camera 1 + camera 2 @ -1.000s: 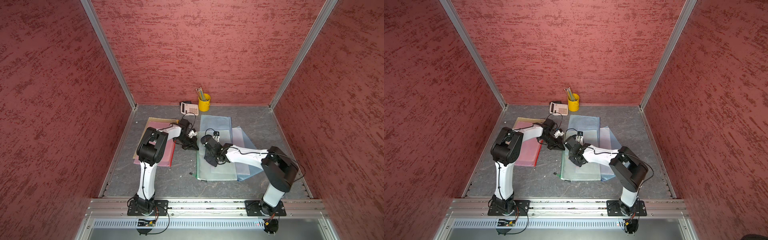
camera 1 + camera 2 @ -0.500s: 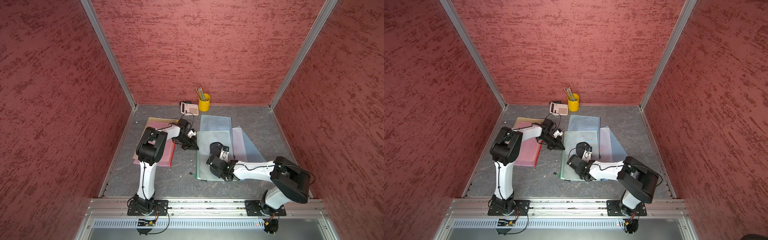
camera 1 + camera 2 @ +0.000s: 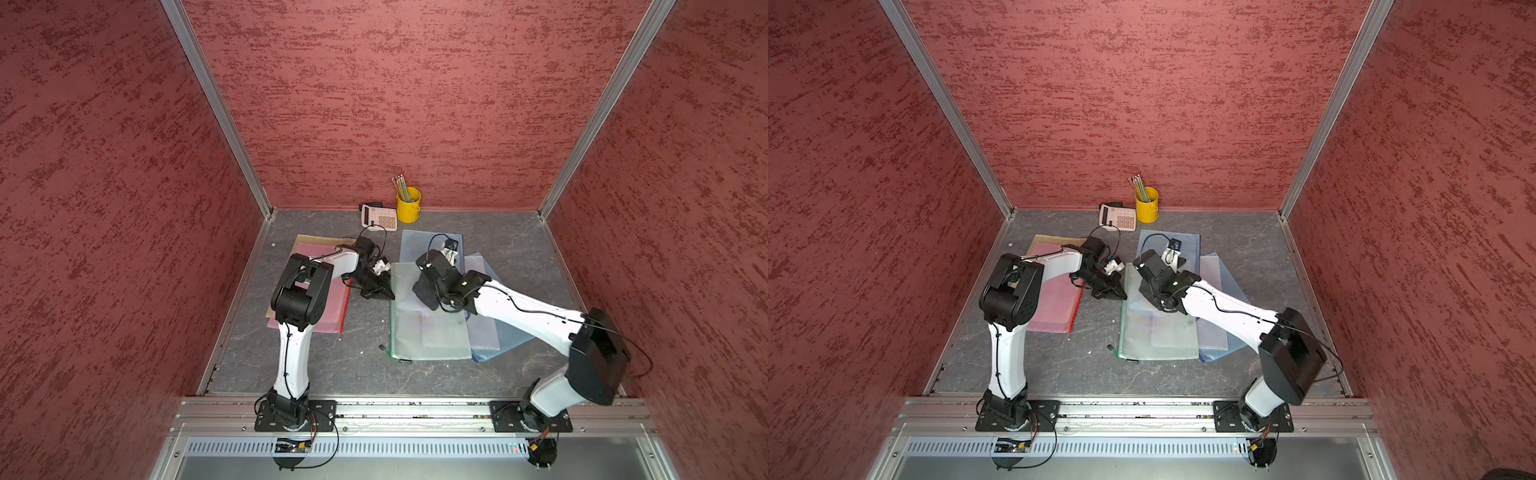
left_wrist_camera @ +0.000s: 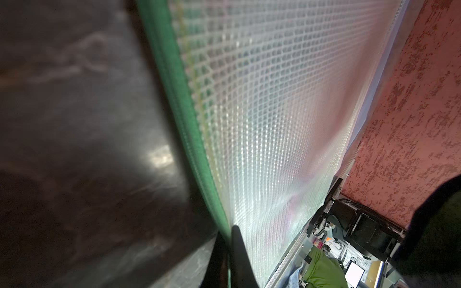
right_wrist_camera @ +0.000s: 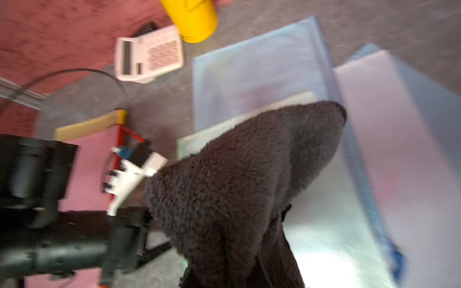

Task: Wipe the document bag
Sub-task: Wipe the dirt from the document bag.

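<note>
On the grey tabletop (image 3: 511, 232), near the middle, the green-edged document bag (image 3: 428, 332) is lying flat, overlapping a spread of blue bags (image 3: 413, 249) on its far and right sides. Your left gripper (image 3: 387, 295) is sitting on the bag's left edge. In the left wrist view its fingers (image 4: 239, 251) are pressing together on the green zipper edge (image 4: 179, 99). Your right gripper (image 3: 432, 291) is clamping a dark fleecy cloth (image 5: 249, 174), which is draping over the claw and hanging in the air over the far part of the bag. You are also seeing a pink bag (image 3: 305, 247) lying beneath the left arm, and a calculator (image 3: 379, 216) and a yellow pencil cup (image 3: 408, 205) standing by the back wall.
</note>
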`<state>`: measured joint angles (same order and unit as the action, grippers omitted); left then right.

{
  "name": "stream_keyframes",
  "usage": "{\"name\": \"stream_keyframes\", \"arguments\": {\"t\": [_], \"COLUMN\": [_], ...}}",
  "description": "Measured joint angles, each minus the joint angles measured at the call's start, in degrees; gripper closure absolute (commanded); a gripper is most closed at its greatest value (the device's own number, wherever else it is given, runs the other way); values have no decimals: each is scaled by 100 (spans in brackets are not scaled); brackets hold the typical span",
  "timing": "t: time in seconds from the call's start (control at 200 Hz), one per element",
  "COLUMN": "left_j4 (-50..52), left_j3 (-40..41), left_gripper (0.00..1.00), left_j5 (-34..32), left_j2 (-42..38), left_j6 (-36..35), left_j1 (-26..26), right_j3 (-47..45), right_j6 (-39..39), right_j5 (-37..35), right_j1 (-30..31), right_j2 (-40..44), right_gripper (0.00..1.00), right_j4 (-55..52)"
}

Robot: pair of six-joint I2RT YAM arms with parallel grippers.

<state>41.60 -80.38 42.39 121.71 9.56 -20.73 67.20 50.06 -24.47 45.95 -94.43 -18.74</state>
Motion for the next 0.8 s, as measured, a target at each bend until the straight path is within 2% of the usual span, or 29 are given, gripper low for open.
{"name": "stream_keyframes", "arguments": {"t": [0.165, 0.336, 0.471, 0.666, 0.796], "left_j4": [-9, -57, -96, -94, -208], "left_j3": [0, 4, 46, 140, 227], "left_gripper": [100, 100, 100, 100, 100], "left_j5": [-33, 55, 210, 455, 380], "left_j2": [0, 0, 0, 0, 0], "left_j6": [52, 208, 280, 374, 448], "left_j1": [-103, -61, 15, 160, 323], "right_j3": [-671, -1331, -1784, -2730, -2422], "right_j6": [-81, 197, 929, 2197, 2341], "right_j5": [251, 66, -334, -522, -444], "right_j1": [79, 264, 595, 1572, 1735], "right_j2": [-1141, -901, -518, 654, 1058], "right_gripper": [100, 100, 100, 100, 100], "right_j4": [949, 1143, 538, -839, -2371]}}
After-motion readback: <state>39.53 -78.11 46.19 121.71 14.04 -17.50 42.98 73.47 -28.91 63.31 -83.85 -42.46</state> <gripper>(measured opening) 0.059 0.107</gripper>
